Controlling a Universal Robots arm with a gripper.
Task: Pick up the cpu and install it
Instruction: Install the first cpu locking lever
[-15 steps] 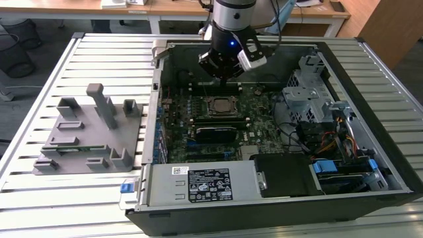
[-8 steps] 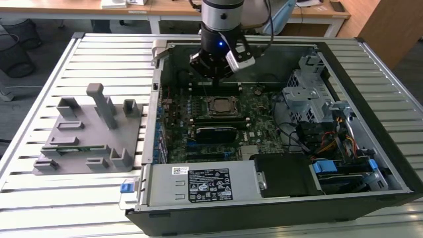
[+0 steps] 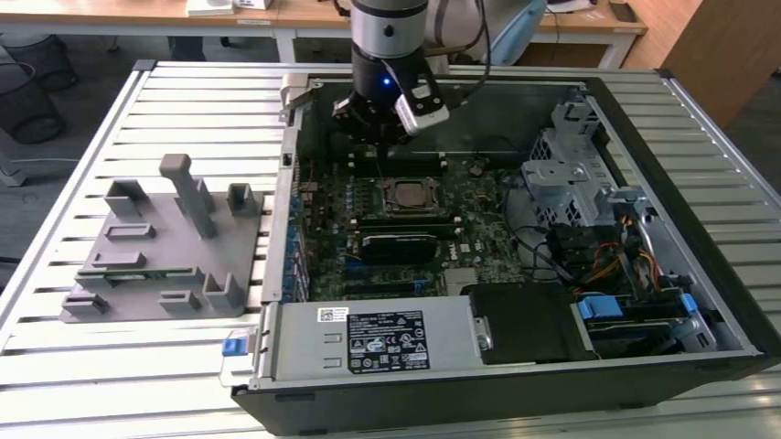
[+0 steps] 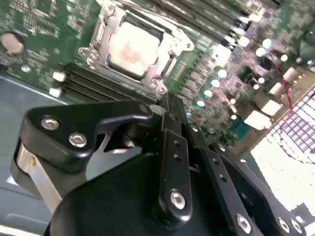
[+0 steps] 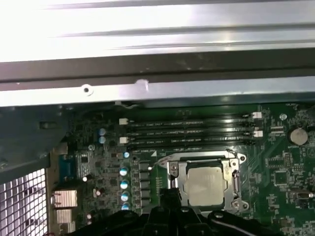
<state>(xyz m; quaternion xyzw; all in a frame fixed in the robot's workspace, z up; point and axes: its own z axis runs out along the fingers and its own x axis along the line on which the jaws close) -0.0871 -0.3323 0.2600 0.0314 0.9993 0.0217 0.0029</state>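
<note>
On the exterior view's left, the grey holder block sits on the counter. The cpu already lies in its socket on the motherboard. The claw hangs above, fingers closed on nothing; dropping lower, it might bump the socket frame.
</note>
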